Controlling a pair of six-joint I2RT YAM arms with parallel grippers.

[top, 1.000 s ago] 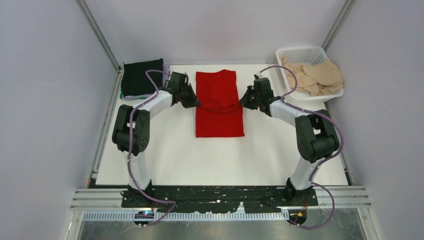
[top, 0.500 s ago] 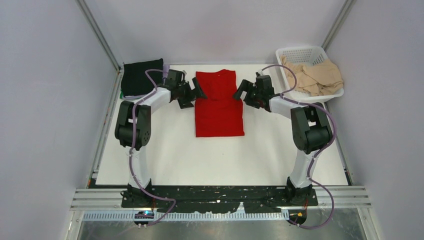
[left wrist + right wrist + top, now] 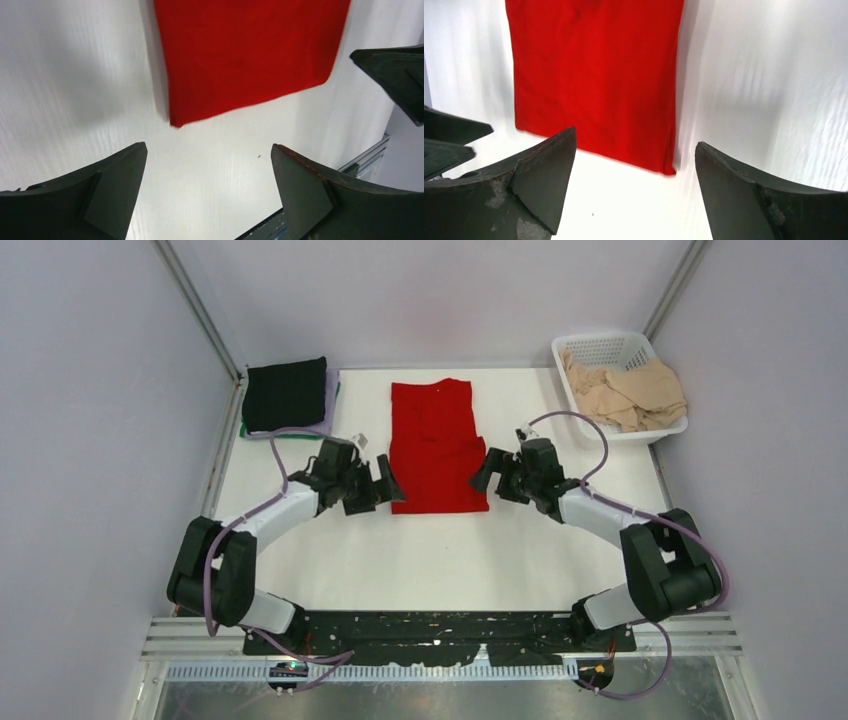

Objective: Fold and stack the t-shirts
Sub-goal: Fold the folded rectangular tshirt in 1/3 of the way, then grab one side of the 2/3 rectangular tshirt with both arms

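stack (image 3: 287, 395): far left corner of the table (image 3: 430, 550); black shirt on top, lavender and green edges showing under it; well apart from both arms.
left gripper (image 3: 386, 486): jaws apart, holding nothing; low over the table, just beside the near left corner of the red shirt (image 3: 436, 445). The wrist view puts that corner just ahead of the gap.
red shirt: flat at mid-table, a long narrow panel with the sleeves already turned in (collar at the far end); near hem towards the arms.
right gripper (image 3: 486, 471): jaws apart, empty; mirrors the left one at the near right corner.
basket (image 3: 600, 343): far right; beige shirts (image 3: 625, 395) heaped inside, unfolded.
step in hand: probably pinching both near corners to carry the hem up to the collar.
doing it well: slide one finger under each corner so every layer is caught, not just the top one; close both together; lift level and keep the hem taut between the arms, so the fold lands square and edges line up.
risk: an uneven lift would skew the panel.
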